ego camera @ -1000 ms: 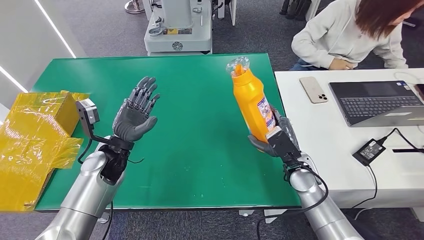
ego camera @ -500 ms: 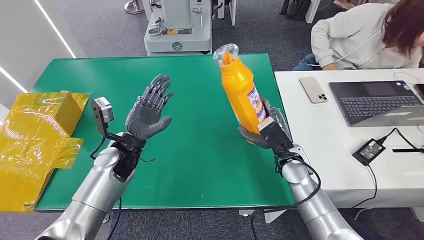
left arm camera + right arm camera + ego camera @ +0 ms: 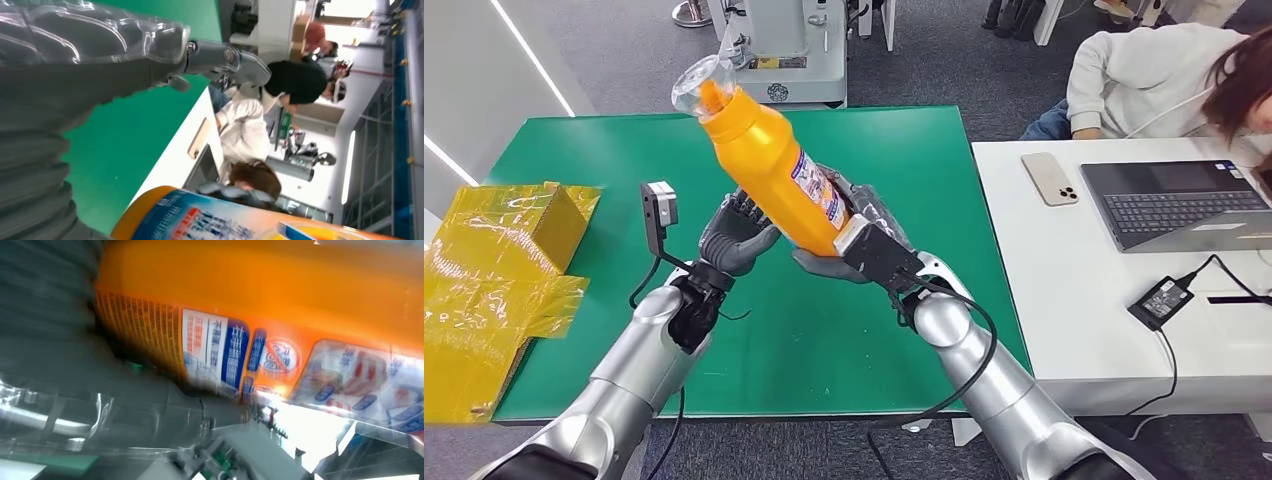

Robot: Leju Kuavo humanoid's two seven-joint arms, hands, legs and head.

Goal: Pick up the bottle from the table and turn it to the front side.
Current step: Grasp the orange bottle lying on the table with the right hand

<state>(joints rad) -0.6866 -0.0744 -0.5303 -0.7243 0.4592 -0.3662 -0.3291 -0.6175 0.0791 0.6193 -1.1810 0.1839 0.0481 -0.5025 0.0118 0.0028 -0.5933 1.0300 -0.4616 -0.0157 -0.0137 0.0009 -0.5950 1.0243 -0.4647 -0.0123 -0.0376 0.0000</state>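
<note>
Above green table (image 3: 894, 150), right hand (image 3: 849, 245) fingers clamped on bottle (image 3: 769, 165); label print legible from its wrist; left hand (image 3: 734, 235) fingers apart.

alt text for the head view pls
The robot's right hand holds an orange bottle tilted above a green table, its left hand open close beside the bottle. A person leans over a laptop nearby.

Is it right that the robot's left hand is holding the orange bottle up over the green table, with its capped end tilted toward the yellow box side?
Not quite: the right hand grips the orange bottle at its base, as the head view shows. The left hand is only close beside the bottle; whether it touches cannot be told. The rest holds: the bottle is raised over the green table, capped end tilted toward the yellow box side.
</note>
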